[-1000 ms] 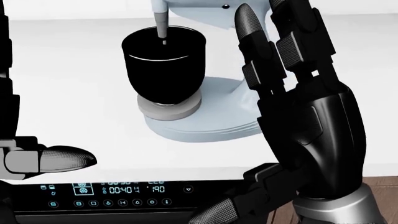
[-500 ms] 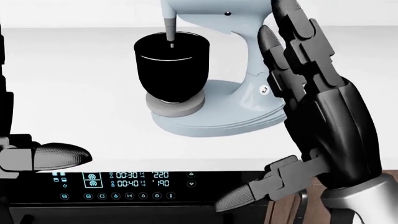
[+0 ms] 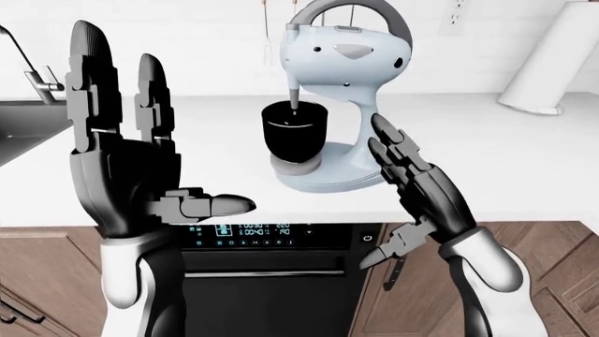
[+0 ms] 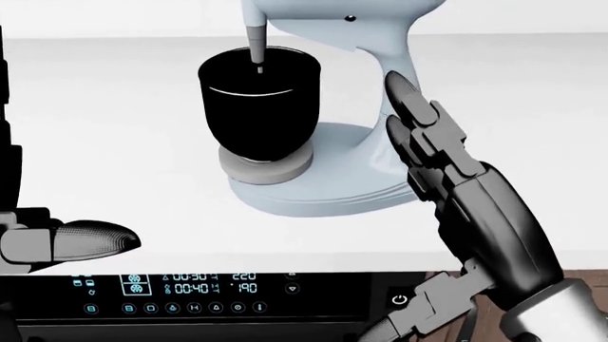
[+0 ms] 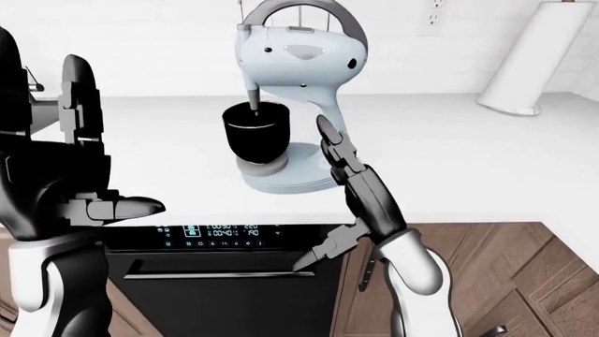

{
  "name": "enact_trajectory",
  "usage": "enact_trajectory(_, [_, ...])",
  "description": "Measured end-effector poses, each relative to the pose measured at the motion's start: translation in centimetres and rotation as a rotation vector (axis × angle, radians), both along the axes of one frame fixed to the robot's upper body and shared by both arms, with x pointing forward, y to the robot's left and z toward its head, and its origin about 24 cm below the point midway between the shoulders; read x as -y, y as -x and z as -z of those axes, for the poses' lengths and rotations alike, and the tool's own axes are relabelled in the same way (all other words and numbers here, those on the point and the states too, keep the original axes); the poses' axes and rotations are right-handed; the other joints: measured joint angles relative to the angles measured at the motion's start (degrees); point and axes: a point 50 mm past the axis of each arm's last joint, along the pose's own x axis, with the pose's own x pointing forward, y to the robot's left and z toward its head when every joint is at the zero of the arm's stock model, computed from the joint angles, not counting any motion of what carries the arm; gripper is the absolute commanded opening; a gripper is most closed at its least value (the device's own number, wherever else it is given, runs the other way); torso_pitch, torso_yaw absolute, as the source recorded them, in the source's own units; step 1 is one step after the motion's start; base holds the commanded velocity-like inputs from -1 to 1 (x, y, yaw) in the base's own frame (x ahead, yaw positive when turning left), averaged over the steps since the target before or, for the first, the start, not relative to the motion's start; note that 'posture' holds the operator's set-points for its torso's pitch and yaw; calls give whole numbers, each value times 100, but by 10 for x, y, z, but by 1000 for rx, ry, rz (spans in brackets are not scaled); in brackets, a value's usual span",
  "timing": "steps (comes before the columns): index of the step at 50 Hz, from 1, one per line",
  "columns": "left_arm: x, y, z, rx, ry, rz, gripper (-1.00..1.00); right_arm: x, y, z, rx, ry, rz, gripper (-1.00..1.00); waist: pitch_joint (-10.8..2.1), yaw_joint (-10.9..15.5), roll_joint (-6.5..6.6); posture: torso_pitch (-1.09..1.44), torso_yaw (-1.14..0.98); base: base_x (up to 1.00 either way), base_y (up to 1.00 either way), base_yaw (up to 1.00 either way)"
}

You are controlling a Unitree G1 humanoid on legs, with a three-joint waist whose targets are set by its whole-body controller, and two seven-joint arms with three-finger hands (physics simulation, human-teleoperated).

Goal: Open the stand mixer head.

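Note:
A pale blue stand mixer (image 3: 348, 63) stands on the white counter (image 3: 486, 154) with its head down over a black bowl (image 3: 295, 132); the beater shaft dips into the bowl. My right hand (image 3: 412, 189) is open, fingers stretched up, just below and right of the mixer's base and column, not touching the head. In the head view its fingertips (image 4: 404, 96) reach the column. My left hand (image 3: 121, 161) is open and empty, raised at the left of the left-eye view, well away from the mixer.
An oven control panel (image 3: 244, 230) with lit digits sits under the counter edge. A sink and tap (image 3: 28, 77) lie at the far left. A white paper-towel roll (image 3: 553, 63) leans at the right. Wooden cabinet fronts (image 3: 524, 281) are at the right below the counter.
My right hand has dropped lower in the head view and now leaves the mixer column in sight. The view has shifted slightly. The mixer head stays down.

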Motion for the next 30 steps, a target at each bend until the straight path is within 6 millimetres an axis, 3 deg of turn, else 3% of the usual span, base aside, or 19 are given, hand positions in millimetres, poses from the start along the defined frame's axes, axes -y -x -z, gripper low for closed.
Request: enact_trajectory(30, [0, -1, 0, 3, 1, 1, 100, 19, -21, 9, -110, 103, -9, 100, -6, -33, -20, -23, 0, 0, 0, 0])
